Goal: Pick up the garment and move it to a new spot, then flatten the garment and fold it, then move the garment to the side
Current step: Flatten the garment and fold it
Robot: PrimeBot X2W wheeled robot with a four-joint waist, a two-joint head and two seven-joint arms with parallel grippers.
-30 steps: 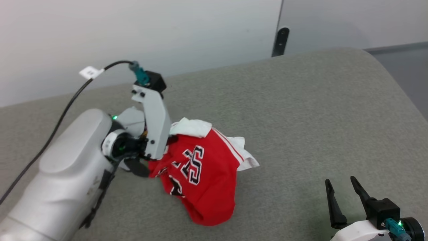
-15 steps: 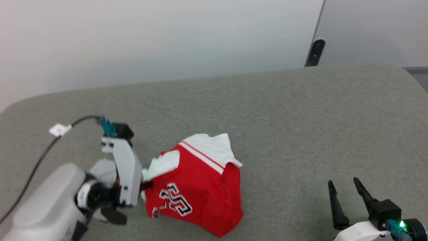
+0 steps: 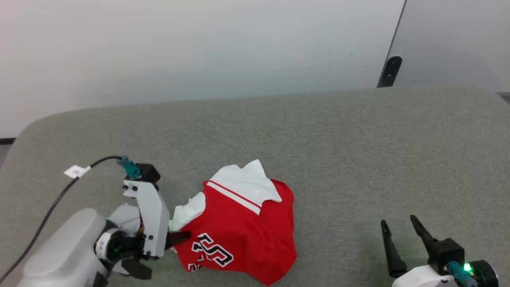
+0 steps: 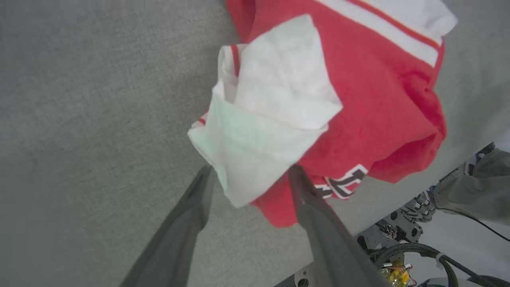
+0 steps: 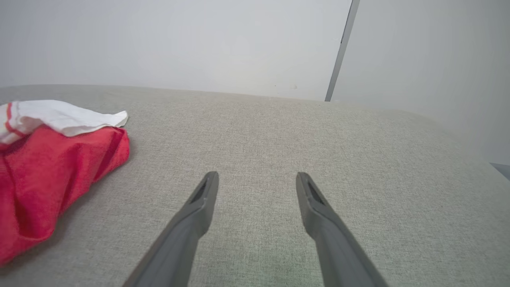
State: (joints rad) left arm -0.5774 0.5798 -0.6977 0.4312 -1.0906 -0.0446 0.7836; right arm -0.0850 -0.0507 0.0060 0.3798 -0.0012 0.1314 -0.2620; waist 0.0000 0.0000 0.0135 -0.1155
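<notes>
Red garment (image 4: 338,103) partly between parted left fingers (image 4: 185,223).

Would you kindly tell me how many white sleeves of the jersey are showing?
2. One sleeve lies atop the crumpled garment's far side; the other sleeve sticks out at its left edge, between the left gripper's fingers. Neither shows fully.

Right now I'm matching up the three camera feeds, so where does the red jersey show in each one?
Head view: the jersey lies crumpled at lower centre, slightly left of middle.
Left wrist view: the jersey takes up the upper centre and right.
Right wrist view: the jersey sits at the left edge.
Shared landmark: the grey padded surface under it, seen in all three.
</notes>
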